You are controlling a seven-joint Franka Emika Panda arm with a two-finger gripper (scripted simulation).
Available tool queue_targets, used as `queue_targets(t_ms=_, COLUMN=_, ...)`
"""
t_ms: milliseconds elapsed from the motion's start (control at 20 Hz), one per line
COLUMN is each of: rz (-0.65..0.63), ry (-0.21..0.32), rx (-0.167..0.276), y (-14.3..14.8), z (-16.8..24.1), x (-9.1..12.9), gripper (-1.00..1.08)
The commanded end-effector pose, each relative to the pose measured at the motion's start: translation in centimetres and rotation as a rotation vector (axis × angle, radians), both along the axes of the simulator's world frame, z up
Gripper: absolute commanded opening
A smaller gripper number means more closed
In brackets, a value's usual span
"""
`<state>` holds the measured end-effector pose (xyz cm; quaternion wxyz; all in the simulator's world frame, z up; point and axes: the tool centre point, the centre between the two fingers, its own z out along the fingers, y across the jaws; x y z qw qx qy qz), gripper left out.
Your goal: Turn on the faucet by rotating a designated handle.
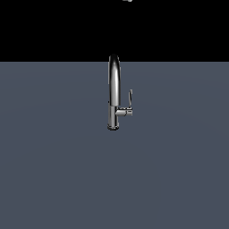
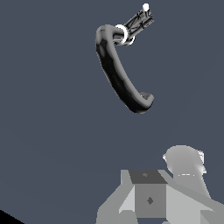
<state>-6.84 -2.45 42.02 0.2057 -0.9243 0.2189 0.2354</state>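
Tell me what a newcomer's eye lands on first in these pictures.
The shiny faucet stands alone, upright in the middle of a bare grey floor against black. Its thin handle sticks up from a short stub on the exterior view's right. In the wrist view the gripper shows apart from the faucet, touching nothing.

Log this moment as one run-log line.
phase: approach | faucet: upright on grey surface | handle: on side stub, exterior view's right, untouched | gripper: above faucet, clear of it, opening unreadable
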Motion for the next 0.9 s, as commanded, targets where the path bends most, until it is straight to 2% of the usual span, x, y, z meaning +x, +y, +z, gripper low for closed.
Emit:
queue_targets(t_ms=0, rz=-0.037, ry=0.037, rx=0.038, y=-0.3, z=-0.9, x=1.3, gripper=-1.00)
queue_targets(t_ms=850, rz=-0.309, ry=0.305, rx=0.313, y=-2.6, z=-8.9, x=9.4, gripper=-1.00)
